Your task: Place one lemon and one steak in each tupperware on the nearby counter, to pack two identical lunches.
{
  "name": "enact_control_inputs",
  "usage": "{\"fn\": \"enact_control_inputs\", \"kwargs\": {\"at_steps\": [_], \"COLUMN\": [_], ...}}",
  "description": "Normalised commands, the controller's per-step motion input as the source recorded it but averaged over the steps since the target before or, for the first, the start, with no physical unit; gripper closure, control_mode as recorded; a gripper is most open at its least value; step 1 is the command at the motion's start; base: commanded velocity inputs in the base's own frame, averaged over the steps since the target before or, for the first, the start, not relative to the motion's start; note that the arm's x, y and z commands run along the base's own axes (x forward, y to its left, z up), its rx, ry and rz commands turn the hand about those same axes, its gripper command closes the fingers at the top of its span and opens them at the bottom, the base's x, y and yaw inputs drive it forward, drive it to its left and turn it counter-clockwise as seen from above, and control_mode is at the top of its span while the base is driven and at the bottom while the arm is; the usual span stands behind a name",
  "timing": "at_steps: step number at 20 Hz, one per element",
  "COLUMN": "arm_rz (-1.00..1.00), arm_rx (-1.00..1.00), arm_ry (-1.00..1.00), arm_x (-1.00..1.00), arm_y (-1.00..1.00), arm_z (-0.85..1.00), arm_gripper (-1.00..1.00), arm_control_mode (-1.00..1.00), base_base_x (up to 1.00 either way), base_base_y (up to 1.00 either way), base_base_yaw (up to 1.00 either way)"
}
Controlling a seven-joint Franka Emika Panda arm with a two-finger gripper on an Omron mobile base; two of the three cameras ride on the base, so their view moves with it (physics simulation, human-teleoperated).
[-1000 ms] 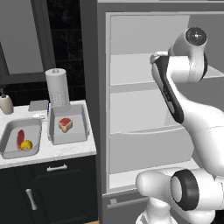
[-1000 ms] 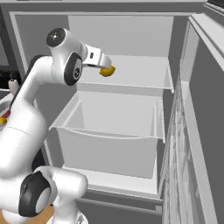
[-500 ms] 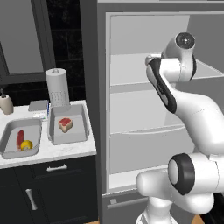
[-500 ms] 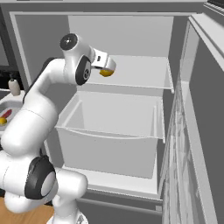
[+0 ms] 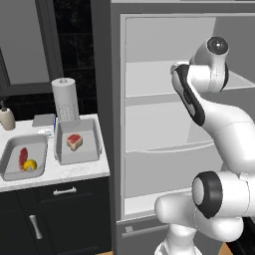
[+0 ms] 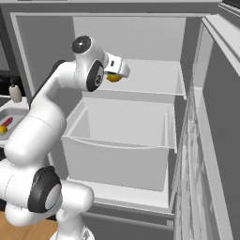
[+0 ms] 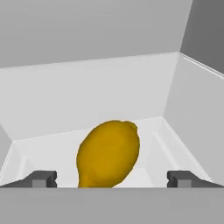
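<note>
Hand view: lemon (image 7: 108, 154) at lower centre, between wide-open gripper (image 7: 111, 178) tips on the fridge shelf (image 7: 170, 144), arm reaching deeper than before (grab pending); right tupperware (image 5: 78, 148), holding steak chunk (image 5: 74, 141), lacks its lemon.

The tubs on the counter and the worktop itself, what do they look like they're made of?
The tupperware looks like matte light-grey plastic: thin sloping walls, rounded rims, no shine. The counter looks like polished white marble or an imitation of it, given its faint grey veins. Being rendered, neither is certain.
</note>
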Motion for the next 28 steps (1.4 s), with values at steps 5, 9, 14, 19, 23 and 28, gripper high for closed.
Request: {"fn": "enact_control_inputs", "kwargs": {"at_steps": [5, 9, 14, 19, 23, 28], "arm_rz": [0.00, 0.00, 0.00, -0.01, 0.00, 0.00], "arm_rx": [0.00, 0.00, 0.00, 0.00, 0.01, 0.00], "arm_ry": [0.01, 0.00, 0.00, 0.00, 0.00, 0.00], "arm_x": [0.08, 0.26, 0.30, 0.07, 0.12, -0.01], "arm_y": [0.01, 0.00, 0.00, 0.00, 0.00, 0.00], "arm_z": [-0.14, -0.10, -0.16, -0.27, -0.15, 0.00], "arm_gripper": [-1.00, -1.00, -1.00, 1.00, 1.00, 1.00], "arm_control_mode": [-1.00, -1.00, -1.00, -1.00, -1.00, -1.00], "base_base_x": [0.00, 0.00, 0.00, 0.00, 0.00, 0.00], "base_base_y": [0.00, 0.00, 0.00, 0.00, 0.00, 0.00], "base_base_yaw": [0.00, 0.00, 0.00, 0.00, 0.00, 0.00]}}
